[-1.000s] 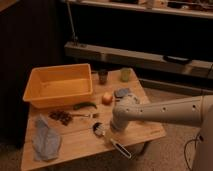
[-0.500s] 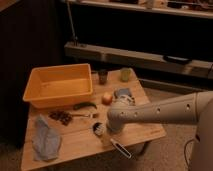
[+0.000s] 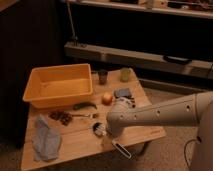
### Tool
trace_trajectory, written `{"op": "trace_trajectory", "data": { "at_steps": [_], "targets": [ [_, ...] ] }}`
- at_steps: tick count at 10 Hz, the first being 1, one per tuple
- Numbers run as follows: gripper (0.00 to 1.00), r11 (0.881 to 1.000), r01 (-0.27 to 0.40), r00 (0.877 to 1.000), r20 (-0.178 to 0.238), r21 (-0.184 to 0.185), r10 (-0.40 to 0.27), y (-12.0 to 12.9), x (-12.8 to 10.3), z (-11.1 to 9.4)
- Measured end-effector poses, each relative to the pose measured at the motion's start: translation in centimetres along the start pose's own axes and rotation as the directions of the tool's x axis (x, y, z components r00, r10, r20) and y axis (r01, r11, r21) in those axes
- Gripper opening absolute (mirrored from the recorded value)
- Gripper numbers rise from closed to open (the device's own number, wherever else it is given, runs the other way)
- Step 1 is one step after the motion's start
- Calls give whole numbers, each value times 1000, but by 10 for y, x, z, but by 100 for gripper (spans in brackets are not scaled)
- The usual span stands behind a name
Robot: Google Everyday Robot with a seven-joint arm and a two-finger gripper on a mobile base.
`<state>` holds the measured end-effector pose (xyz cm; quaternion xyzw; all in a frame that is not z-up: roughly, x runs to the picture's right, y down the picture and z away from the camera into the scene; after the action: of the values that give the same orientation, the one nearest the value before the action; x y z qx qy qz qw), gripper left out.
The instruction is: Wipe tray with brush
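Note:
The orange-yellow tray (image 3: 34, 82) stands at the back left of the wooden table (image 3: 75, 145), with nothing visible in it. The brush (image 3: 99, 129) lies near the table's front, its dark head with white bristles pointing left. Its pale handle (image 3: 121, 149) runs toward the front edge. My gripper (image 3: 109, 134) hangs at the end of the white arm that reaches in from the right. It sits right over the brush, just right of the head, and looks open. It hides the middle of the brush.
A blue-grey cloth (image 3: 46, 140) lies front left. A dark green vegetable (image 3: 84, 105), an apple (image 3: 107, 98), a dark cluster (image 3: 62, 117), a blue-grey item (image 3: 123, 93) and two cups (image 3: 102, 76) (image 3: 125, 74) also occupy the table. Shelving stands behind.
The arm's end has moved slightly left over the brush. The brush and the other items have not moved.

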<state>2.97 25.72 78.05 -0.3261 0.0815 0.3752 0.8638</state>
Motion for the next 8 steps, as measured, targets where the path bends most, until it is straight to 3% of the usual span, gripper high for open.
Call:
{"op": "trace_trajectory", "data": {
  "at_steps": [2,5,8],
  "targets": [
    [80,1000,17,1000,-13,-7,-17,5,-1,9],
    [80,999,33,998,-51,17,-32,4,0,25],
    [76,999,25,998,-57,34,-23,-1,2,30]
  ]
}}
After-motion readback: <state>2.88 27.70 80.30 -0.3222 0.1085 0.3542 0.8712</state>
